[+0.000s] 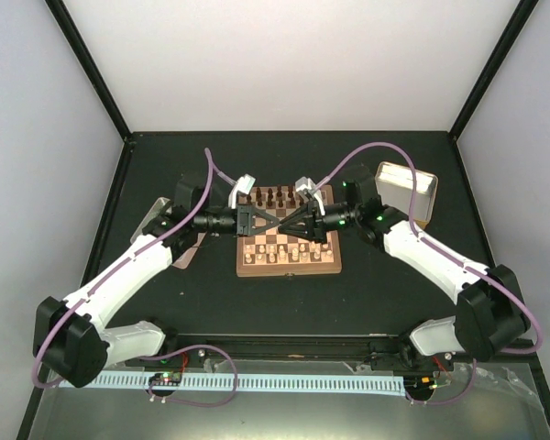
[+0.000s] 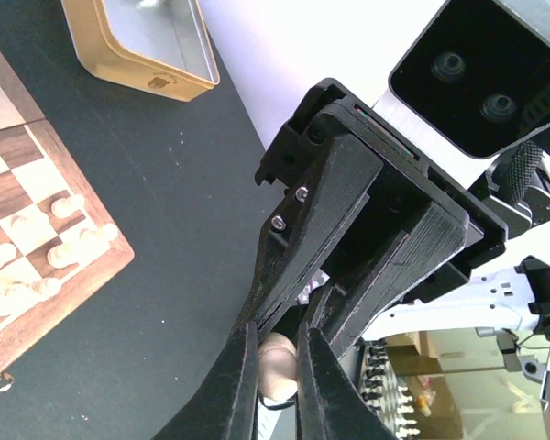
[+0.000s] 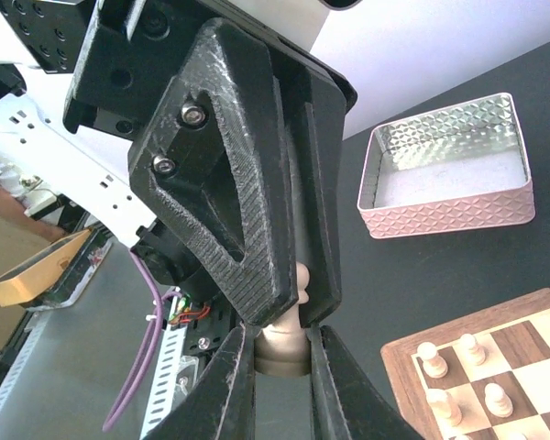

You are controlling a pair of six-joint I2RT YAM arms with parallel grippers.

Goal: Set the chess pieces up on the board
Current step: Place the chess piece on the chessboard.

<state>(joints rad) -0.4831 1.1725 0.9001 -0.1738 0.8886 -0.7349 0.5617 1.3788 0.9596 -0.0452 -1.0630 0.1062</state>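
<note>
Left gripper (image 2: pixel 277 339) and right gripper (image 3: pixel 280 335) both pinch one pale chess piece (image 3: pixel 284 353) above the board (image 1: pixel 289 272). Other pale pieces (image 2: pixel 69 240) stand in rows along the board's near edge, so most arranging seems done.

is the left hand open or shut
Shut on a pale chess piece: the left hand clamps it from both sides in its wrist view.

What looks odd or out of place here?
The left gripper and right gripper meet tip to tip above the board, both clamped on what seems to be one pale chess piece in mid-air. Nothing looks spilled or damaged.
</note>
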